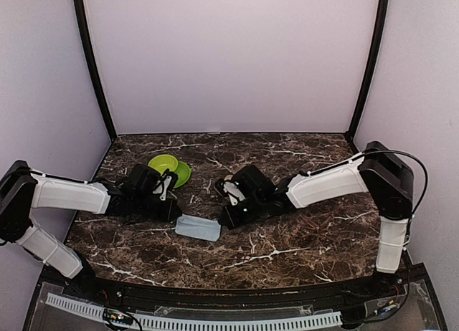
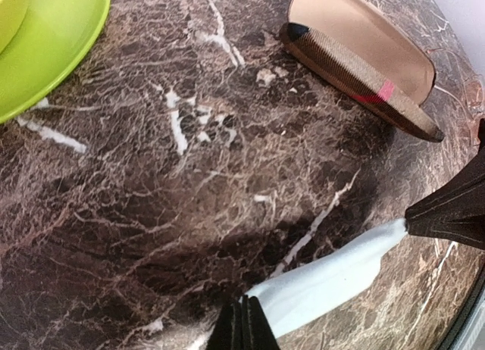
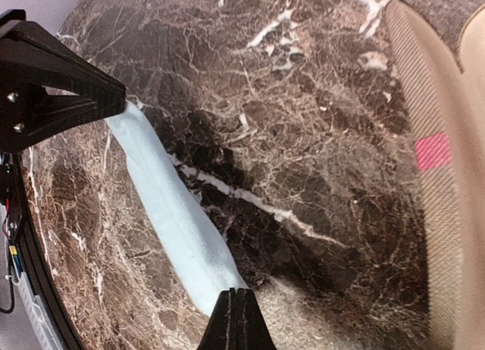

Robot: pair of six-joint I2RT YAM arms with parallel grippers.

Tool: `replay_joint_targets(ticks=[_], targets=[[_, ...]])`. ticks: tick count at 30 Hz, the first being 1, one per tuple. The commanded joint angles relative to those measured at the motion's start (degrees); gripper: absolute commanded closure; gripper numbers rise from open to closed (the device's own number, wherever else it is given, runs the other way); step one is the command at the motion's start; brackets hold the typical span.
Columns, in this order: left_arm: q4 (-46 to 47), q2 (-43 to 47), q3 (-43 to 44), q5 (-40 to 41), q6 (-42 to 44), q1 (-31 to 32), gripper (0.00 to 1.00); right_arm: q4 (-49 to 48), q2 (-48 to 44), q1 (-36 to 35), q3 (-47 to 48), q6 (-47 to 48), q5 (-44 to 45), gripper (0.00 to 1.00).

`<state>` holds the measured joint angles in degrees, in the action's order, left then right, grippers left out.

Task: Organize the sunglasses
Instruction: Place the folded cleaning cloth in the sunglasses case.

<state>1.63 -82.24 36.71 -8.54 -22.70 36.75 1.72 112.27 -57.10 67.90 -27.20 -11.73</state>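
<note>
Left grip: my left end effector [image 1: 176, 213] has its fingers pressed together on the 9 o'clock end of the pale blue soft fabric pouch [image 1: 197, 228].
Right grip: my right end effector [image 1: 228, 218] is clamped on the pouch's 3 o'clock end, so the pouch spans between the two, low at the dark veined marble tabletop [image 1: 308, 238].
Case: the tan ribbed sunglasses case with a pink band [image 2: 356, 58] lies open near the pouch at 1 o'clock. I cannot make out the sunglasses themselves.
Slip risk: an uneven pull could drag the thin fabric out of one pinch.
Collision risk: swinging toward 10 o'clock could knock the lime-green plastic bowls [image 1: 171, 168].
Room: bare marble lies from 3 to 5 o'clock, and the tabletop's near edge is close at 6 o'clock.
</note>
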Motion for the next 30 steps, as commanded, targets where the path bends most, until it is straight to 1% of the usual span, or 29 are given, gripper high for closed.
replay_joint_targets(ticks=[1,8,9,16,23,30], targets=[[2.3,-1.4,4.0,-1.2,0.8,-0.3,1.00,0.7,-5.0,1.2,-1.0,1.4,2.6,1.00],[3.3,-7.4,13.0,-1.1,3.5,-0.3,1.00,2.9,-8.7,2.3,-1.5,2.2,6.3,1.00],[3.3,-8.9,14.6,-1.4,3.8,-0.3,1.00,3.1,-9.2,2.7,-3.0,2.1,6.7,1.00],[2.9,-16.6,24.1,-3.6,5.0,-0.3,1.00,4.2,-12.2,4.8,-5.3,1.3,9.6,1.00],[2.2,-20.8,30.6,-5.1,5.5,-0.2,1.00,4.3,-14.3,7.0,-6.7,1.2,10.7,1.00],[1.4,-23.8,34.1,-5.6,6.0,-0.2,1.00,4.4,-14.2,8.7,-6.8,1.3,10.3,1.00]])
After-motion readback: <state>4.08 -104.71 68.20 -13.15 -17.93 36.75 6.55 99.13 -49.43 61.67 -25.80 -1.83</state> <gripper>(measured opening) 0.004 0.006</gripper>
